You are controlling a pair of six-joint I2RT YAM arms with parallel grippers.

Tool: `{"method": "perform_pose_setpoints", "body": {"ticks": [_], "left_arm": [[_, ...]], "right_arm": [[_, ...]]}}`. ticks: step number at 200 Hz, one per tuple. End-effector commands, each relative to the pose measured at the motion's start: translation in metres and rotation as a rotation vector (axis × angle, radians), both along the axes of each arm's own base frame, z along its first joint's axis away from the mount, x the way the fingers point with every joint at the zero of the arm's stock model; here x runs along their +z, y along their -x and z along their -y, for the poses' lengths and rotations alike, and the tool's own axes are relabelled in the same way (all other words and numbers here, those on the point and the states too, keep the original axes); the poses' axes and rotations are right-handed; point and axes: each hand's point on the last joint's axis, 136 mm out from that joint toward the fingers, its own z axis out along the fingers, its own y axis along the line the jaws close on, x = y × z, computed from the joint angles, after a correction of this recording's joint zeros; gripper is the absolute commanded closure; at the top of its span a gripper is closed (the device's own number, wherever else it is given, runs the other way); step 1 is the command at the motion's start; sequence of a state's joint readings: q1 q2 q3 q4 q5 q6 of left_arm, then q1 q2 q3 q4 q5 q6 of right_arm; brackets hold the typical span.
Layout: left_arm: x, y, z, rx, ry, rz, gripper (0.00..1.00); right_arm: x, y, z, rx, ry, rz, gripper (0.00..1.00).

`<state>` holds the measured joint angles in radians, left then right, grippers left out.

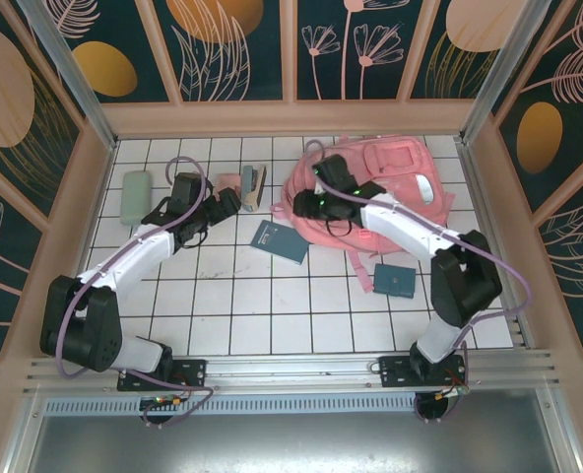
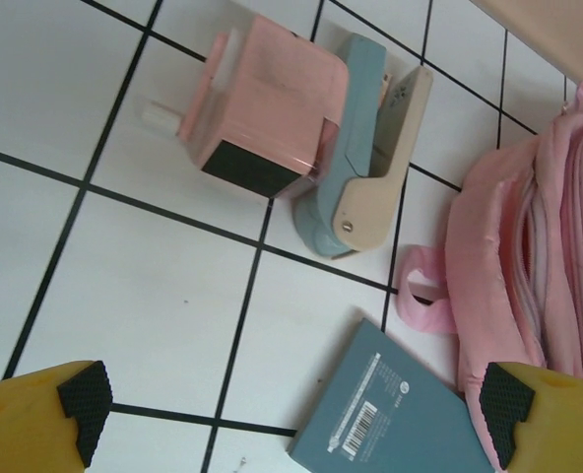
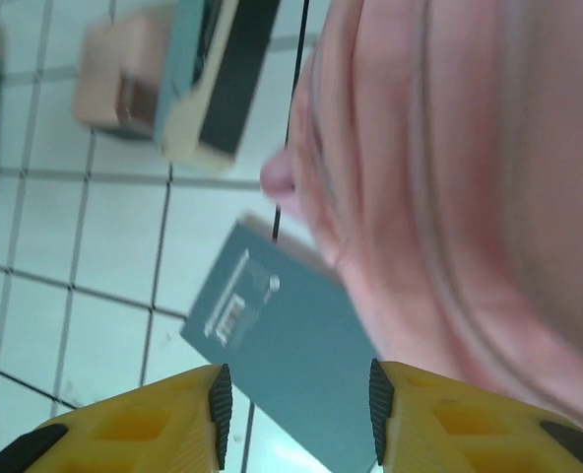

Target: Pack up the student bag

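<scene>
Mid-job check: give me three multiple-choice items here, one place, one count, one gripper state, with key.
1. The pale green case lies: A) far left on the table; B) between the arms' bases; C) by the right wall.
2. Teal notebooks in view: A) one; B) two; C) three.
3. The left gripper is: A) open; B) shut on something; C) shut, empty.
A, it sits near the left wall; B, one left of the student bag, one on its near side; A, its fingers stand wide apart.
</scene>
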<state>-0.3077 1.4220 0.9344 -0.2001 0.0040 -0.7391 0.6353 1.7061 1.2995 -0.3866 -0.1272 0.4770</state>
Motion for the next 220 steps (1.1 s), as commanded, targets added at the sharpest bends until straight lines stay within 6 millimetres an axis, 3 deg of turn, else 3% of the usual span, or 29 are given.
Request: {"method": "perform_pose_setpoints", "body": {"ticks": [1, 30, 73, 118, 144, 161, 195, 220], "left_arm": [[-0.014, 0.006, -0.002, -0.03, 0.002, -0.049, 0.03], [-0.02, 0.006, -0.002, -0.037, 0.01, -0.069, 0.03], [-0.027, 0.009, 0.001, -0.062, 0.025, -0.091, 0.04], [-0.039, 0.015, 0.011, -0.11, 0.063, -0.119, 0.07], [-0.047, 0.017, 0.016, -0.138, 0.075, -0.14, 0.09], [-0.054, 0.017, 0.023, -0.169, 0.097, -0.15, 0.12], [-0.071, 0.007, 0.037, -0.244, 0.119, -0.17, 0.29], [-0.087, 0.001, 0.038, -0.254, 0.093, -0.202, 0.34]], "right_arm": [[-0.032, 0.008, -0.02, 0.03, 0.013, -0.033, 0.57], [-0.064, 0.019, -0.045, 0.085, 0.048, -0.083, 0.6], [-0.109, 0.031, -0.051, 0.122, 0.105, -0.152, 0.6], [-0.13, 0.048, -0.074, 0.198, 0.127, -0.18, 0.61], [-0.13, 0.056, -0.093, 0.264, 0.149, -0.157, 0.61], [-0.126, 0.052, -0.093, 0.256, 0.158, -0.135, 0.61], [-0.097, 0.043, -0.094, 0.232, 0.135, -0.088, 0.59], [-0.072, 0.041, -0.089, 0.181, 0.108, -0.06, 0.55]]}}
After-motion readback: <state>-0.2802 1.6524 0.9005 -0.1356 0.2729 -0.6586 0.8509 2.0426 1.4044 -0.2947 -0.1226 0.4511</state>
